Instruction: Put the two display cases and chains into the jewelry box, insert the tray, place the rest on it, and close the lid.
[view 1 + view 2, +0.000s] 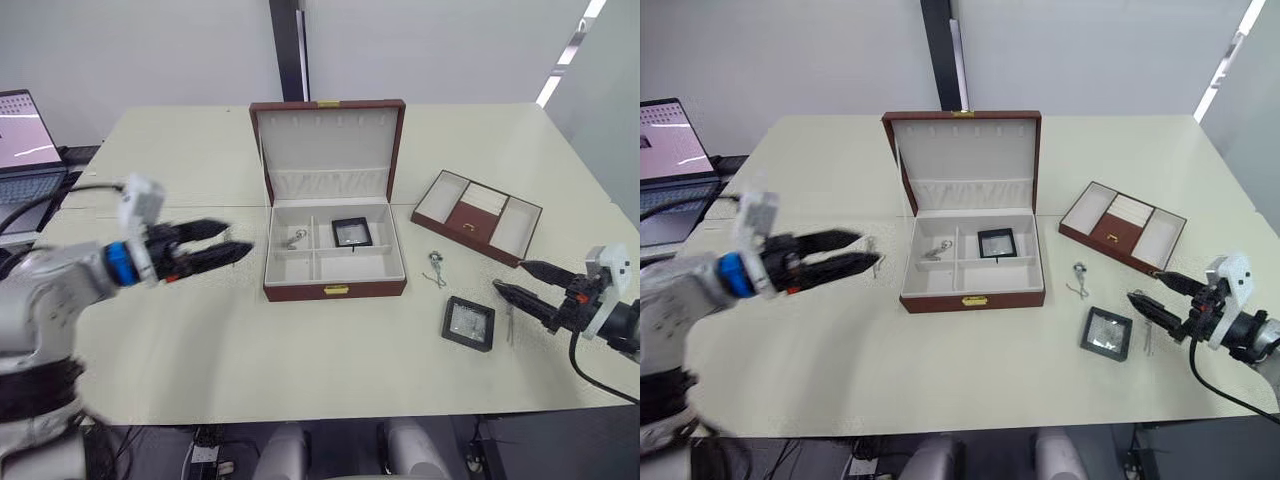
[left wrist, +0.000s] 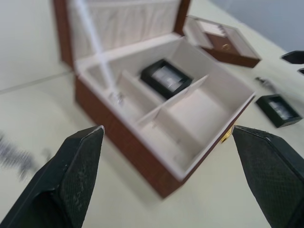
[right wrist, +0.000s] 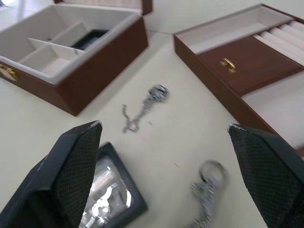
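Note:
The brown jewelry box (image 1: 335, 289) stands open mid-table with its lid (image 1: 328, 140) upright. One black display case (image 1: 351, 232) lies in its back right compartment and a silver chain (image 1: 296, 239) in the back left one. A second display case (image 1: 468, 323) lies on the table right of the box, with another chain (image 1: 436, 268) beside it and a silver piece (image 3: 206, 190) close by. The brown tray (image 1: 477, 216) rests at the right. My left gripper (image 1: 240, 238) hovers open and empty left of the box. My right gripper (image 1: 509, 276) is open and empty, just right of the loose display case.
A laptop (image 1: 25, 140) sits off the table's far left corner. The table's front edge (image 1: 330, 415) runs close below both arms. Bare tabletop lies in front of the box and behind it on both sides.

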